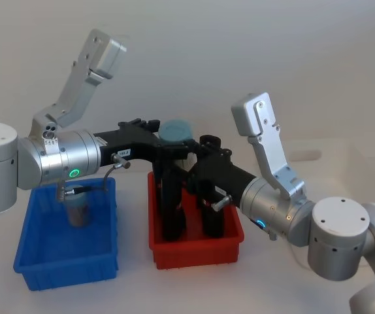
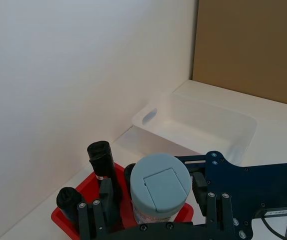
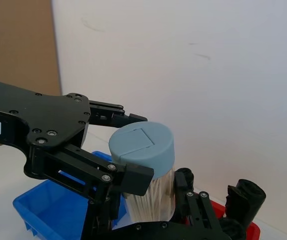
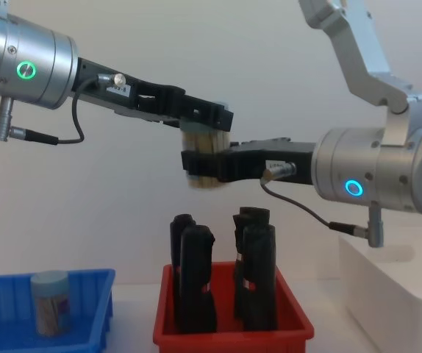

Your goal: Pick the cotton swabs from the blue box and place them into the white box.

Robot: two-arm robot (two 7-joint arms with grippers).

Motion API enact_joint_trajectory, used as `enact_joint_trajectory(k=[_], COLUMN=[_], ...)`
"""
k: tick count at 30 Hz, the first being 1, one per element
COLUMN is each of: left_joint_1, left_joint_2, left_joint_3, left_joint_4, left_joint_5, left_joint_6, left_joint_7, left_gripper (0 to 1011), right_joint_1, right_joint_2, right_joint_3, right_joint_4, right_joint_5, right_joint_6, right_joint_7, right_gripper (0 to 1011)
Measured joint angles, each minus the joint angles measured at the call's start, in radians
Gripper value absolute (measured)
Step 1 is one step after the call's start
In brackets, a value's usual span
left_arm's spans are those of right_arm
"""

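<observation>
Fingers (image 3: 133, 179) of right gripper (image 4: 204, 168) are clamping a cotton swab jar (image 3: 142, 147) in mid-air. A second jar (image 4: 50, 301) is sitting in the blue box (image 1: 40, 261).

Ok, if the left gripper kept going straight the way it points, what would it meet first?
Likely the right gripper, facing the left gripper head-on; the right gripper holds one cotton swabs jar above the red bin.

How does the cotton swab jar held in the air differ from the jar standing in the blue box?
Position: the held jar is in the air above the red bin; the boxed jar stands on the floor of the blue box. Contact: the right gripper clamps the held jar; nothing touches the boxed jar. Both are upright with pale blue-grey lids.
</observation>
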Motion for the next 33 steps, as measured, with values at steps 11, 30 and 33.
enact_joint_trajectory(k=[11, 30, 33], left_joint_1=[0.0, 0.0, 0.0], left_joint_2=[0.0, 0.0, 0.0], left_joint_3=[0.0, 0.0, 0.0], left_joint_4=[0.0, 0.0, 0.0], left_joint_5=[0.0, 0.0, 0.0], left_joint_6=[-0.001, -0.001, -0.001], left_joint_7=[0.0, 0.0, 0.0], left_gripper=[1004, 1004, 1004], right_joint_1=[-0.035, -0.114, -0.123], right_joint_2=[0.018, 0.066, 0.073], right_joint_3=[0.003, 0.03, 0.034], right_joint_4=[-0.039, -0.129, -0.139], right_joint_5=[0.017, 0.047, 0.049], right_joint_6=[0.01, 0.006, 0.003], right_joint_7=[-0.053, -0.208, -0.226], right_gripper=[650, 650, 649])
